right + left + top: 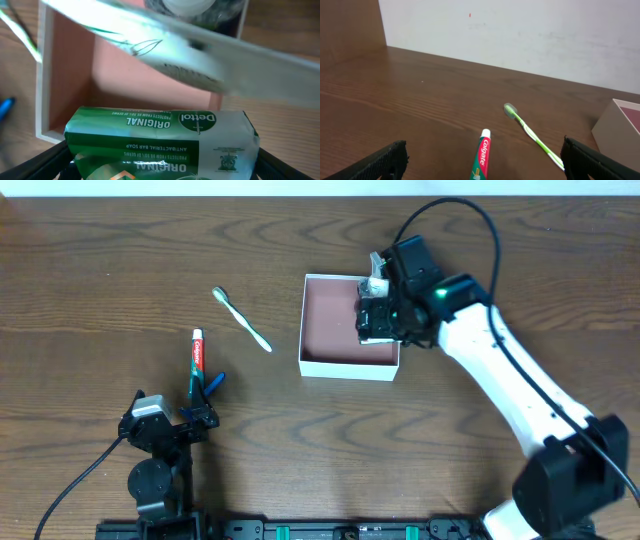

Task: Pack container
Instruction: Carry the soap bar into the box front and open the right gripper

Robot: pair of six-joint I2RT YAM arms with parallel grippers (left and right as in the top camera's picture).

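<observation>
The container (pixel 330 364) is a square, shallow, white-walled box with a reddish-brown inside, at the table's middle. My right gripper (pixel 381 315) hangs over its right side, shut on a green Dettol soap bar (pixel 165 140). In the right wrist view the bar sits between the fingers (pixel 162 162) above the box's inside, with the box wall (pixel 47 75) at left. A blurred white and green thing (pixel 190 55) crosses that view close to the camera. My left gripper (pixel 197 415) is open and empty at the front left, its fingers (pixel 482 160) wide apart either side of a toothpaste tube (pixel 481 157).
The red and green toothpaste tube (pixel 197 360) lies just beyond the left gripper. A green and white toothbrush (pixel 242 319) lies left of the container, also in the left wrist view (pixel 532 135). A small blue thing (pixel 215 381) lies by the left fingers. The container's corner (pixel 615 127) shows at right.
</observation>
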